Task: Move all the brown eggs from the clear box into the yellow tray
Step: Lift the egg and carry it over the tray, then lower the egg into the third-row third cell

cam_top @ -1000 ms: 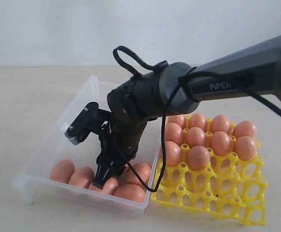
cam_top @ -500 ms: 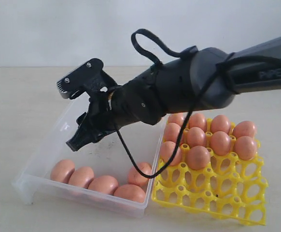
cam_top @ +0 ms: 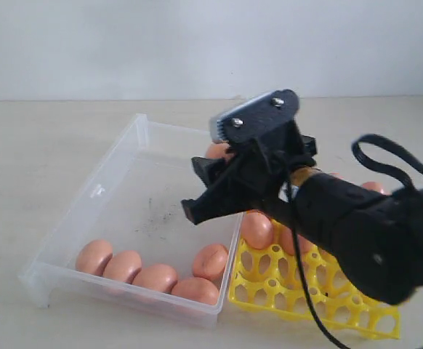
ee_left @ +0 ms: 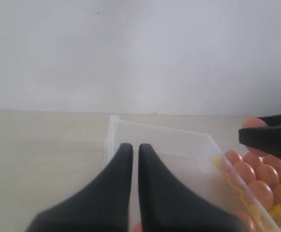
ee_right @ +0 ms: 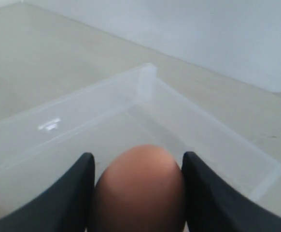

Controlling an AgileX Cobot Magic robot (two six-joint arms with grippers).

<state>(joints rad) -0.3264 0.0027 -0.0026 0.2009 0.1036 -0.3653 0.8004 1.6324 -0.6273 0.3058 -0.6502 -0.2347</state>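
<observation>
My right gripper (cam_top: 197, 187) is shut on a brown egg (ee_right: 140, 188) and hangs in the air over the right side of the clear box (cam_top: 117, 182), next to the yellow tray (cam_top: 320, 302). Its black fingers (ee_right: 80, 188) press the egg from both sides. Several brown eggs (cam_top: 155, 277) lie along the box's front wall. More eggs (cam_top: 257, 229) sit in the tray's far cells, mostly hidden by the arm. My left gripper (ee_left: 135, 151) is shut with nothing in it, pointing at the box (ee_left: 179, 145); the exterior view does not show it.
The right arm's thick body and a looping black cable (cam_top: 386, 156) hang over the tray. The tray's front cells (cam_top: 299, 291) hold nothing. Both containers rest side by side on a pale tabletop (cam_top: 37, 160) before a white wall.
The right gripper rose out of the box's front egg row with an egg, then swung right and up toward the tray. One egg fewer lies in the box.
</observation>
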